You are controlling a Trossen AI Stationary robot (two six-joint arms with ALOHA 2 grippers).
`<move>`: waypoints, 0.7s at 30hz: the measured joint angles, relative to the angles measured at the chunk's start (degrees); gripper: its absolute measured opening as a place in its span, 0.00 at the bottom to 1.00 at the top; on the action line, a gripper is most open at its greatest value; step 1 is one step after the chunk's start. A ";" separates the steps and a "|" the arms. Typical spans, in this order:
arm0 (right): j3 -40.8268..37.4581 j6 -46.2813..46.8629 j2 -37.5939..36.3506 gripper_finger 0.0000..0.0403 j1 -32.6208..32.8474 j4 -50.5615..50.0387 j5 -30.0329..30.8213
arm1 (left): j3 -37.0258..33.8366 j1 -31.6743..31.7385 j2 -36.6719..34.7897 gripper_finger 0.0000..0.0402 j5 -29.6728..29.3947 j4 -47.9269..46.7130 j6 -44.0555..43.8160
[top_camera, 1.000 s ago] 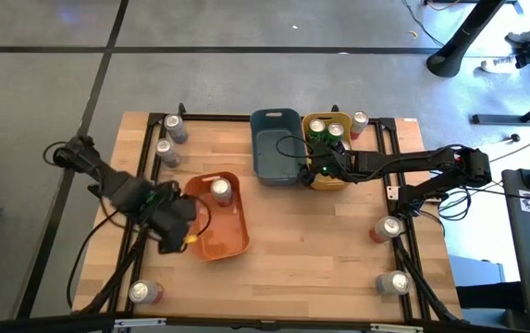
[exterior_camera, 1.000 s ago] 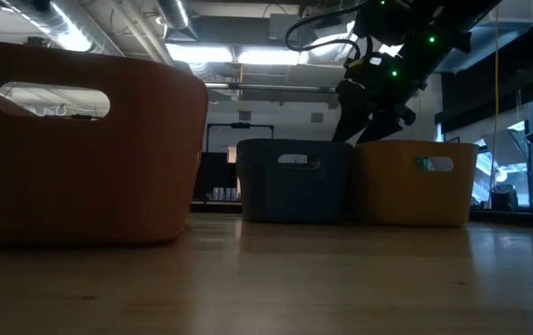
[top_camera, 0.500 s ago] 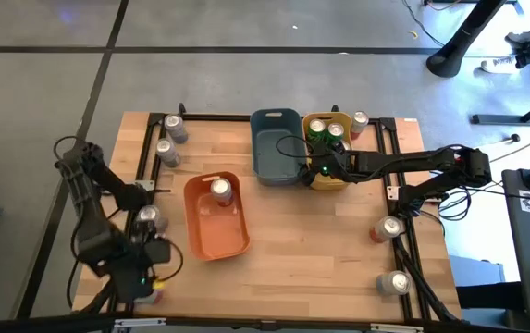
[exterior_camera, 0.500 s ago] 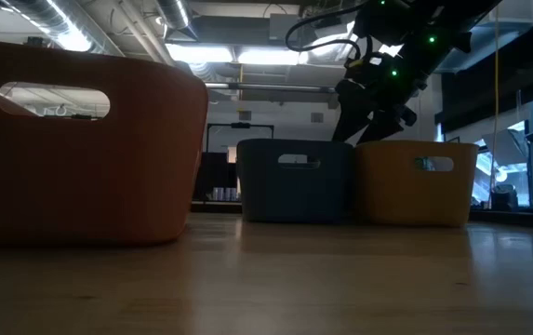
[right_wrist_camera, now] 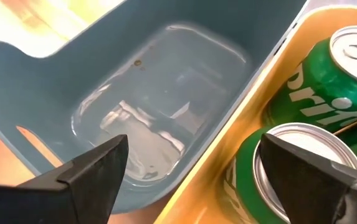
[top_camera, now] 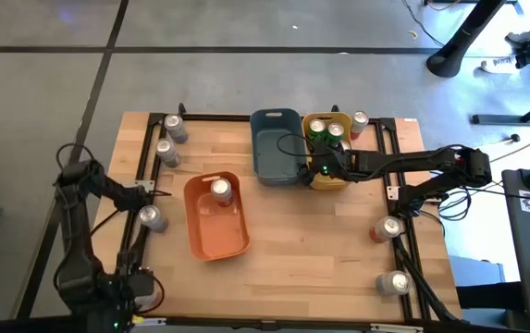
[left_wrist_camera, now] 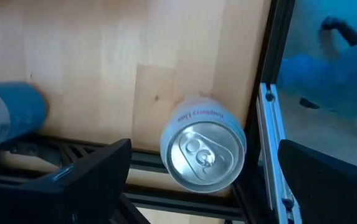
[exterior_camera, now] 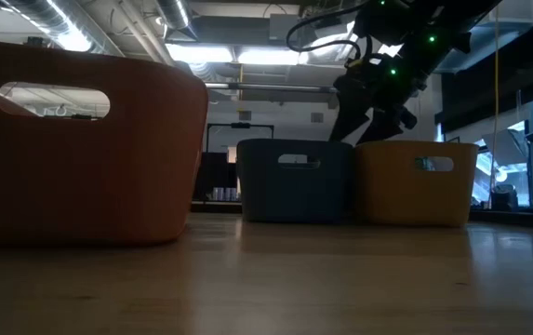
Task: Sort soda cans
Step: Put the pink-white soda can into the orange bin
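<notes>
a grey tiled floor surrounds a pale wooden table [top_camera: 320, 268] framed by black rails, and three bins sit on it: an orange bin [top_camera: 216, 218] at centre left of the high view, a blue-grey bin [top_camera: 275, 146] and a yellow bin [top_camera: 325, 153] side by side at upper centre. the sorting looks to go by colour, since green soda cans [top_camera: 327, 134] stand packed in the yellow bin and one can [top_camera: 220, 190] stands in the orange bin, while the blue-grey bin looks empty.

unsorted cans ring the table edges: two at upper left [top_camera: 169, 139], one by the left rail [top_camera: 150, 218], one beside the yellow bin [top_camera: 360, 121], two at lower right [top_camera: 389, 254].

the left gripper [left_wrist_camera: 197, 180] is at the lower left corner, fingers spread wide over an upright can [left_wrist_camera: 204, 151] near the rail, holding nothing, probably lining up a grasp. the right gripper [right_wrist_camera: 190, 168] hovers over the wall shared by the blue-grey and yellow bins, fingers apart and empty, likely just after a drop.
</notes>
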 joint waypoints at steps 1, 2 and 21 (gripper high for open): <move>0.00 0.54 0.00 0.89 0.00 0.02 -0.13 | 0.00 -0.47 0.39 0.97 -0.02 0.00 -0.71; 0.00 0.84 -0.03 0.89 0.01 0.03 -0.27 | 0.00 -0.88 0.74 0.97 -0.02 -0.05 -1.12; 0.04 2.40 -0.04 0.89 0.02 -0.15 -1.02 | -0.61 -2.98 5.40 0.97 -0.52 -0.08 -5.18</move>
